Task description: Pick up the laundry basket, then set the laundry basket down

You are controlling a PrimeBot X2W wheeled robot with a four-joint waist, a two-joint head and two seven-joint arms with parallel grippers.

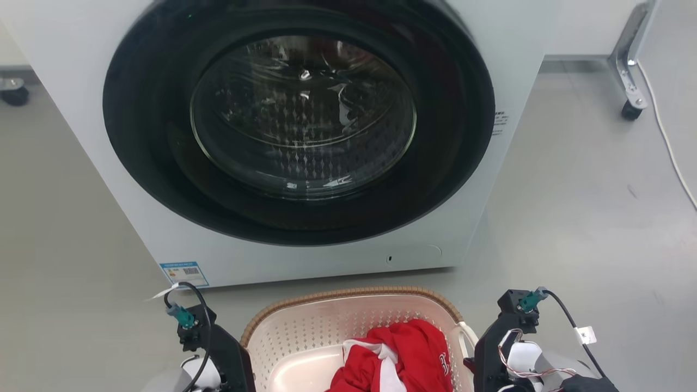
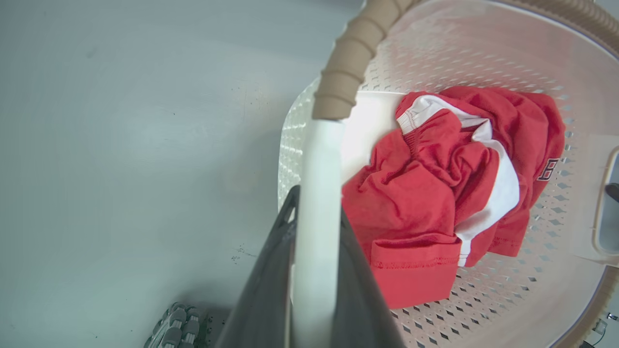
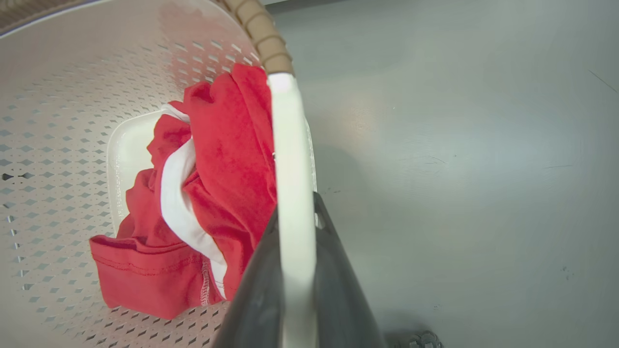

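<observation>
The laundry basket (image 1: 348,298) is a cream perforated tub with a brown woven rim, low in the head view in front of the washer. A red and white garment (image 1: 403,354) lies crumpled inside it. My left gripper (image 2: 316,203) is shut on the basket's white left handle (image 2: 321,145), which runs up between its dark fingers. My right gripper (image 3: 296,205) is shut the same way on the white right handle (image 3: 287,140). In the head view both grippers flank the basket, left (image 1: 231,359) and right (image 1: 484,359). Whether the basket touches the floor I cannot tell.
A white washing machine (image 1: 81,136) with its round dark door (image 1: 302,114) shut stands just beyond the basket. Grey floor (image 1: 572,218) spreads to both sides. A metal leg on a caster (image 1: 631,109) and a white cable (image 1: 670,147) are at the far right.
</observation>
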